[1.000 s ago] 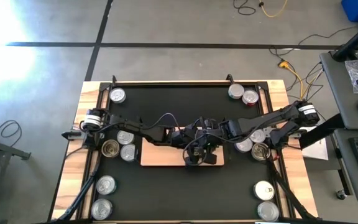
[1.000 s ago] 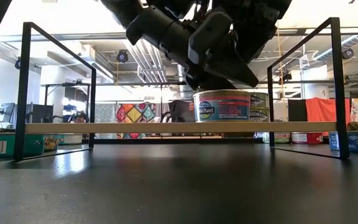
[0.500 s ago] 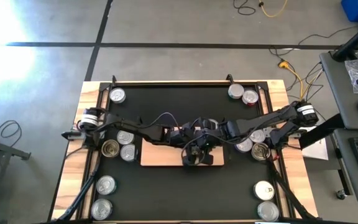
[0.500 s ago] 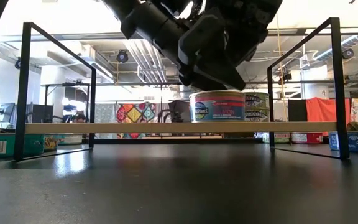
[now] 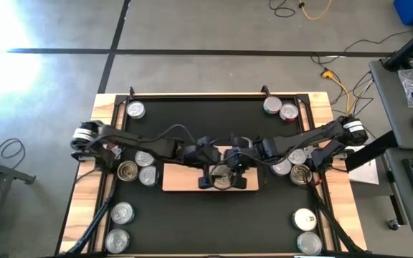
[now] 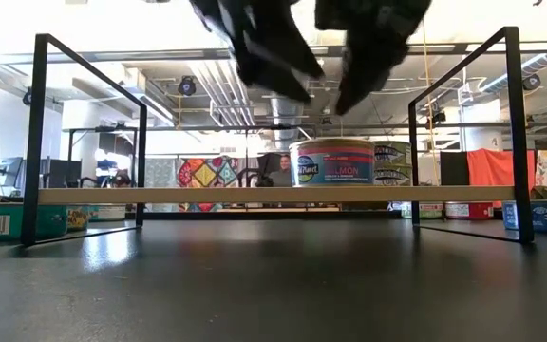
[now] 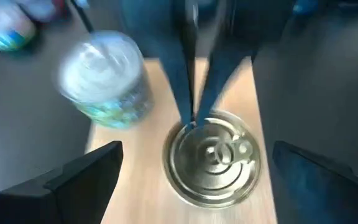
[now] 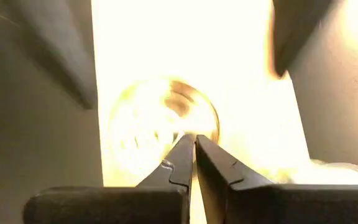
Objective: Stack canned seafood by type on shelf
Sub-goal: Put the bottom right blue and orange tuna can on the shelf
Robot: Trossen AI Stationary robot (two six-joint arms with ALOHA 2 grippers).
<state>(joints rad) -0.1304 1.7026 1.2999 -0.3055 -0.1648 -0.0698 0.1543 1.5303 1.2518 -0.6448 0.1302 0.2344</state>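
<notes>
One gold-topped can is seen standing on the shelf. Above that can the left gripper is spread empty and the right gripper is pinched closed. Many cans lie off the shelf, unsorted.

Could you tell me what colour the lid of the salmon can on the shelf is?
Gold; the salmon can on the shelf shows it best in the left wrist view.

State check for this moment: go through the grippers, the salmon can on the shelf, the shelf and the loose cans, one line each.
left gripper: open, fingers spread wide either side of the can, not touching it.
right gripper: shut, empty, tips just above the can's lid.
salmon can: upright on the shelf, gold lid up, free of both grippers.
shelf: carries that can and a stack of two others.
loose cans: upright on the black mat, unstacked.
</notes>
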